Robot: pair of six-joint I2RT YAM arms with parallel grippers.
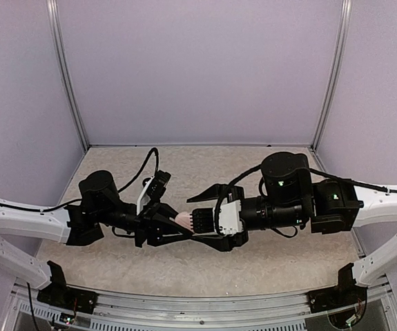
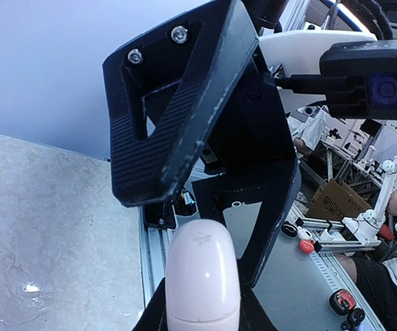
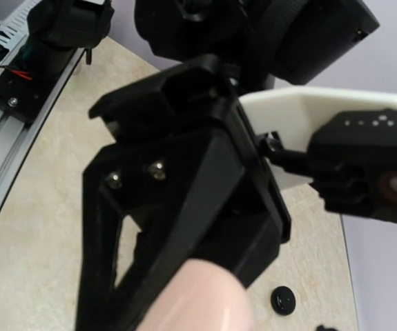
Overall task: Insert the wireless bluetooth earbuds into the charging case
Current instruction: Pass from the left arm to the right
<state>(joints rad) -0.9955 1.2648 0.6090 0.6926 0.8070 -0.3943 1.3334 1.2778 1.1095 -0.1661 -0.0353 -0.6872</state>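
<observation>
A pale pink, egg-shaped charging case point(image 1: 183, 219) is held in the air above the middle of the mat, between my two grippers. Its lid is closed, and a seam shows near its lower end in the left wrist view point(image 2: 202, 276). My left gripper point(image 1: 172, 223) is shut on one end of it. My right gripper point(image 1: 197, 221) meets it from the right, with its black fingers point(image 2: 150, 145) on either side of the other end. In the right wrist view the case point(image 3: 198, 300) fills the bottom. No earbud can be made out in any view.
A round black puck point(image 3: 284, 301) lies on the beige mat point(image 1: 205, 165) below the grippers. A small dark bit point(image 3: 326, 328) shows at the frame's edge. An aluminium rail point(image 1: 205, 314) runs along the near edge. Pale walls close in the back and sides.
</observation>
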